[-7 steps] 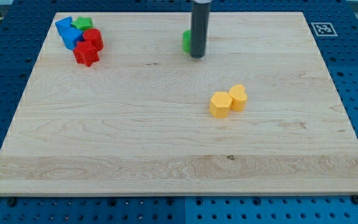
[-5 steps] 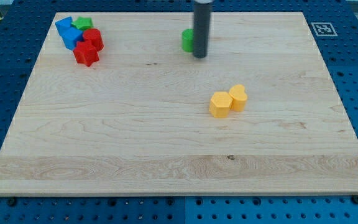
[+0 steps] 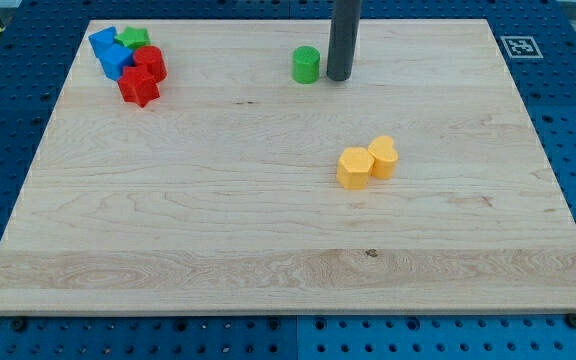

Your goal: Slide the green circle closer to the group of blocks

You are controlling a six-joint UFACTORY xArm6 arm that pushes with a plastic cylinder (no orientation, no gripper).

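Note:
The green circle (image 3: 306, 64) stands on the wooden board (image 3: 268, 220) near the view's top, a little right of centre. My tip (image 3: 339, 77) is just to its right, a small gap apart. The group of blocks sits at the view's top left: two blue blocks (image 3: 109, 51), a green block (image 3: 135, 38), a red round block (image 3: 151, 62) and a red star-like block (image 3: 139, 87), all touching.
A yellow hexagon (image 3: 353, 168) and a yellow heart-like block (image 3: 383, 157) sit together right of the board's centre. A black-and-white marker (image 3: 519, 46) lies at the top right corner. Blue perforated table surrounds the board.
My tip has moved to the right and slightly up, from in front of the green circle to its right side. The green circle now shows fully; it has not moved.

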